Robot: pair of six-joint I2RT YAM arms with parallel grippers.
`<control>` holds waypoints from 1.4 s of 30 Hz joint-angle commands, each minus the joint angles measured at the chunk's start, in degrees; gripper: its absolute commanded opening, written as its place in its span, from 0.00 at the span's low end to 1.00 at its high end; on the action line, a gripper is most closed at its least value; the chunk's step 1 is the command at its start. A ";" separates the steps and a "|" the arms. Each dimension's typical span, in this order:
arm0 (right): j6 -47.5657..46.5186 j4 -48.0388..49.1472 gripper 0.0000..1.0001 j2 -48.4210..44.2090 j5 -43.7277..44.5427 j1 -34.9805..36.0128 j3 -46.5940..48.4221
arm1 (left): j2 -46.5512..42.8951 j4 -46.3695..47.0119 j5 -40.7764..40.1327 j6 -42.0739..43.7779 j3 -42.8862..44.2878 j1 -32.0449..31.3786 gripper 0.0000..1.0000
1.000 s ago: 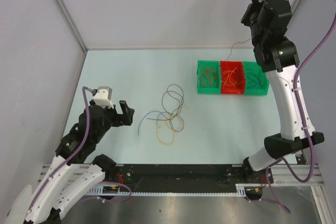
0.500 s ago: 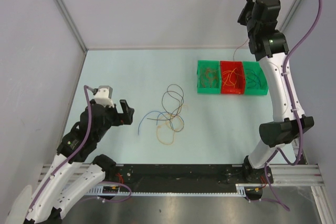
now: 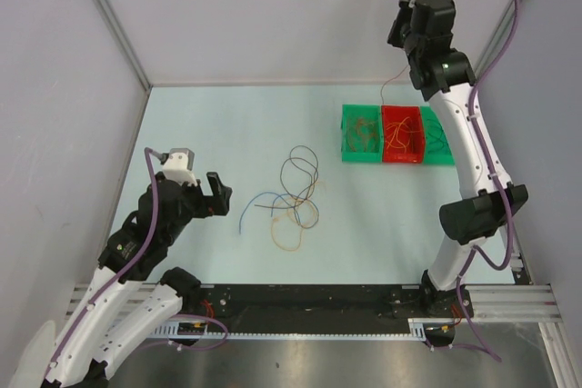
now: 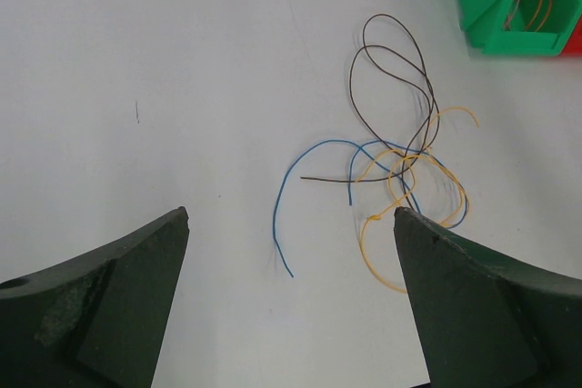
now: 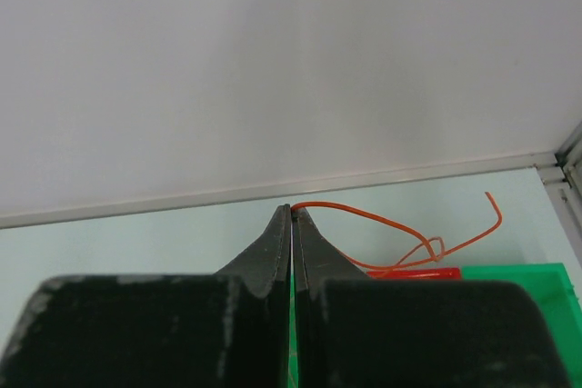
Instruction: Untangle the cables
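At bench centre: a loose tangle of cables (image 3: pixel 293 193), dark brown, blue and orange loops crossing each other, lying flat. One blue end trails out at 8 o'clock. The left pincer (image 4: pixel 291 215) sits at 9 o'clock of the tangle, near but apart, jaws spread wide with nothing between them. At 2 o'clock of the tangle, three bins stand in a row: left green bin (image 3: pixel 362 158), red bin (image 3: pixel 403 159), right green bin (image 3: pixel 436 160), all with wires inside. The right pincer (image 5: pixel 291 213) is high above the bins, jaws pressed together, pinching a thin orange-red cable (image 5: pixel 391 222) that drops to the red bin.
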 commanded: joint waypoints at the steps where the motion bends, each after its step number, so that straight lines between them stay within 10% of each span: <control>1: -3.34 1.03 0.00 1.73 3.25 2.38 8.66 | -0.20 1.67 0.24 0.12 0.12 0.58 1.00; 23: -1.76 1.29 0.00 0.86 6.34 -1.48 5.62 | -0.99 1.84 0.68 0.21 -0.05 0.58 1.00; 42: 4.65 8.67 0.00 -9.42 -0.34 -9.40 -25.49 | 0.15 1.67 0.42 0.21 0.03 0.67 1.00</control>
